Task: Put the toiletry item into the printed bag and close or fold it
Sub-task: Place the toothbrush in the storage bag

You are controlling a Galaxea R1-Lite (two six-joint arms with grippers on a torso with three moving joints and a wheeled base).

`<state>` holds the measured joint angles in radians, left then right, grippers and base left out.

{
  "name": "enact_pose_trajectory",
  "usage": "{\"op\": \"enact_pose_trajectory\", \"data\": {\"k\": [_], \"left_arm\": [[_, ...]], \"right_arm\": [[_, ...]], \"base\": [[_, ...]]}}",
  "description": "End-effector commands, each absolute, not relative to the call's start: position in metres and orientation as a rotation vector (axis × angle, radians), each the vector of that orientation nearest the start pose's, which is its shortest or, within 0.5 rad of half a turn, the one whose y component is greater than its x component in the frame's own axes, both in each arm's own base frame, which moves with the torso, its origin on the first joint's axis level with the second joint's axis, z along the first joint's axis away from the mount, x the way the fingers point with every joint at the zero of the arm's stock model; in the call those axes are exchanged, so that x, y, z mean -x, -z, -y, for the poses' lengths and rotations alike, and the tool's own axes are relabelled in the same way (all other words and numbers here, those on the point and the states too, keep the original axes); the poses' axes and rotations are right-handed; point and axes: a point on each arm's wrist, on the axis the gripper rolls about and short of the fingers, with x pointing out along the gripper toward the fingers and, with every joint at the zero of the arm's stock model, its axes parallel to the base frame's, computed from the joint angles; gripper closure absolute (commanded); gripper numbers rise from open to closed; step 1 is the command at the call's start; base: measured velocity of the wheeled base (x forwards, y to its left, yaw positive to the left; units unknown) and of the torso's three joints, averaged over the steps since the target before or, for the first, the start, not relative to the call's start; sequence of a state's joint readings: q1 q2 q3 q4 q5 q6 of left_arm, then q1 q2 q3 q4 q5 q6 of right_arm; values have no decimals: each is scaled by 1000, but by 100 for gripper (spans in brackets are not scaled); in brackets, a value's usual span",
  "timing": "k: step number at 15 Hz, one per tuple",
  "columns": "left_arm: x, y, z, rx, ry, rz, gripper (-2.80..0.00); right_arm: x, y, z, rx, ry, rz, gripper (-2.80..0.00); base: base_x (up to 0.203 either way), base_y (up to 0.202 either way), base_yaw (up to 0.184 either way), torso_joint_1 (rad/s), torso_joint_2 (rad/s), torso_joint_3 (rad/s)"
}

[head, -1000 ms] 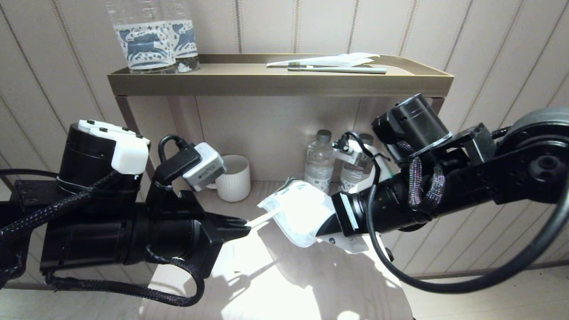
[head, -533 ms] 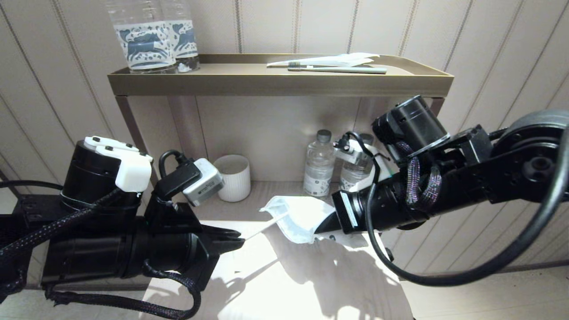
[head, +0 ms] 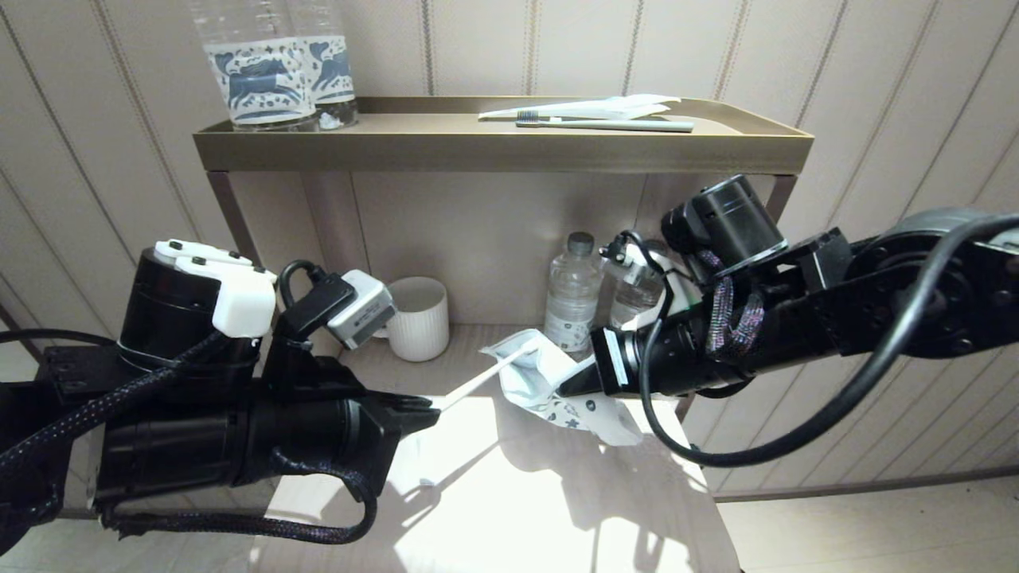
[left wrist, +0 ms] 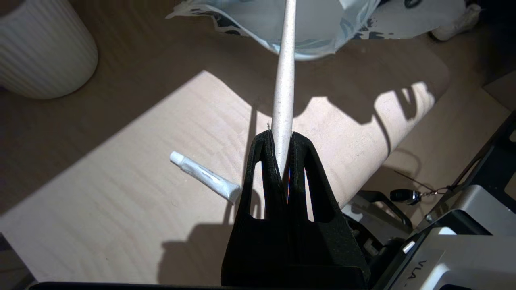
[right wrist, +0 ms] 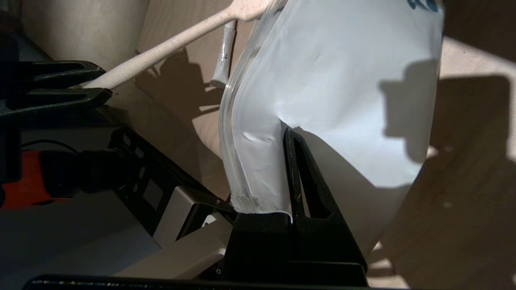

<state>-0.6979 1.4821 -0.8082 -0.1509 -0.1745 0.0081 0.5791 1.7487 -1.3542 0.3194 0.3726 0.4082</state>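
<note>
My left gripper (head: 434, 410) is shut on the end of a cream toothbrush (head: 482, 378), the toiletry item, which slants up toward the printed bag (head: 549, 390). In the left wrist view both fingers pinch the toothbrush handle (left wrist: 284, 72) at the left gripper (left wrist: 281, 137). My right gripper (head: 569, 384) is shut on the bag's corner and holds it above the table. In the right wrist view the white bag (right wrist: 334, 92) stands up from the right gripper (right wrist: 284, 133), and the toothbrush (right wrist: 181, 36) reaches its zip edge. The brush head is hidden behind that edge.
A small white toothpaste tube (left wrist: 203, 176) lies on the wooden table below my left gripper. A ribbed white cup (head: 418, 317) and water bottles (head: 571, 290) stand at the back. The upper shelf (head: 501, 151) carries another toothbrush (head: 605, 123) and horse-label bottles (head: 271, 72).
The right gripper has turned and shifted the bag, so its mouth now faces the toothbrush. The toothbrush has tilted upward and its far end has reached the bag's edge.
</note>
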Motion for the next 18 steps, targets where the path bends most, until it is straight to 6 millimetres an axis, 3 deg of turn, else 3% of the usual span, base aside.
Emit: {"op": "enact_pose_trajectory", "data": {"k": [1, 6, 9, 13, 18], "left_arm": [[-188, -199, 163, -147, 859, -509, 0], [-186, -200, 161, -159, 862, -500, 0], [-183, -219, 134, -121, 786, -425, 0], [-162, -241, 97, -84, 699, -375, 0], [-160, -239, 95, -27, 686, -422, 0]], "right_arm": [[-264, -229, -182, -286, -752, -924, 0], [-259, -238, -176, -304, -808, -910, 0], [-245, -251, -170, -307, -851, -877, 0], [-225, -262, -163, -316, -876, -887, 0], [-227, -271, -166, -529, -808, -963, 0]], "base": [[0, 0, 0, 0, 0, 0], [0, 0, 0, 0, 0, 0], [0, 0, 0, 0, 0, 0], [0, 0, 0, 0, 0, 0], [0, 0, 0, 0, 0, 0]]}}
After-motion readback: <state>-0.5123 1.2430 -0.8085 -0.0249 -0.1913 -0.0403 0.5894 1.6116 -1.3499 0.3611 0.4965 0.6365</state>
